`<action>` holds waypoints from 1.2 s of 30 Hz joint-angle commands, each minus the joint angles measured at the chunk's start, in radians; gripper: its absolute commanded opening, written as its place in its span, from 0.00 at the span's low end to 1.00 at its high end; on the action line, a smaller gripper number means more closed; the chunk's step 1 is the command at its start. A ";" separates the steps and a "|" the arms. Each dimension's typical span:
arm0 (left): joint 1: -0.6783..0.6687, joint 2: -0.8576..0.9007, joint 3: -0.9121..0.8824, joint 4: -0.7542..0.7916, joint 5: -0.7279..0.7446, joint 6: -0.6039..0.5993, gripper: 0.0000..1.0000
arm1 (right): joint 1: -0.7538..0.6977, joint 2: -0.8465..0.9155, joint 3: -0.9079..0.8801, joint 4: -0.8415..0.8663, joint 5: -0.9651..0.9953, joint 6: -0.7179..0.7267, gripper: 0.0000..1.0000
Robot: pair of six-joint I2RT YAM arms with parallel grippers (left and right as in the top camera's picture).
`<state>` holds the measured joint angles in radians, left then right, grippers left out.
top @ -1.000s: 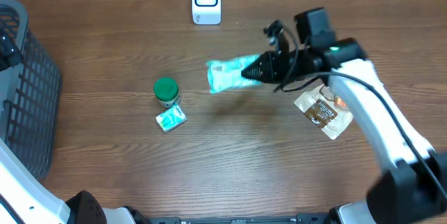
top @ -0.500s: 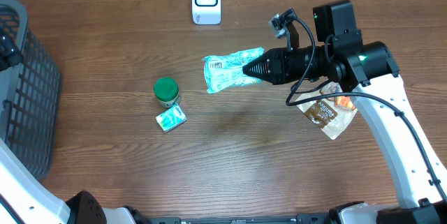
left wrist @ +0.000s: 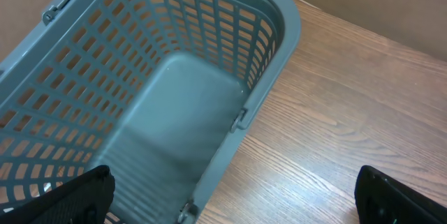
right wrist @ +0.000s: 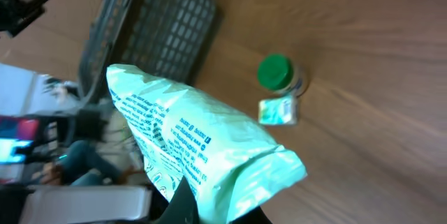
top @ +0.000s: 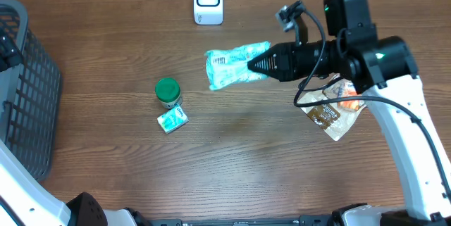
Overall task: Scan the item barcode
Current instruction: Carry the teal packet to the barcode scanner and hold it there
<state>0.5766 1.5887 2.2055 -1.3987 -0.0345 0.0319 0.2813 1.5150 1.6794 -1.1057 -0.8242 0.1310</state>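
Brown pouch [top: 330, 119] lies half hidden under the right arm, its print unreadable. Only two dark fingertips of the left tool [left wrist: 234, 192] show, spread wide above the grey basket [left wrist: 272, 49]. Wood-grain surface [top: 246, 162], tan wall at the far edge. The right tool [top: 255, 64] is clamped on a pale green packet [top: 227, 69], raised off the surface, near and right of the white scanner [top: 208, 1].
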 commanded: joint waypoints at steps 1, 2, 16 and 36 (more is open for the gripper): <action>-0.001 -0.005 0.000 0.003 0.005 -0.006 0.99 | 0.060 -0.033 0.052 0.004 0.238 0.023 0.04; -0.001 -0.005 0.000 0.003 0.005 -0.006 1.00 | 0.092 -0.028 0.051 0.015 0.332 0.028 0.04; -0.001 -0.005 0.000 0.003 0.005 -0.006 0.99 | 0.332 0.429 0.043 0.835 1.433 -0.579 0.04; -0.001 -0.005 0.000 0.003 0.005 -0.006 1.00 | 0.232 0.868 0.043 1.734 1.188 -1.233 0.04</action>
<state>0.5766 1.5887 2.2051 -1.3987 -0.0345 0.0319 0.5110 2.3863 1.7035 0.5999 0.4385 -1.0779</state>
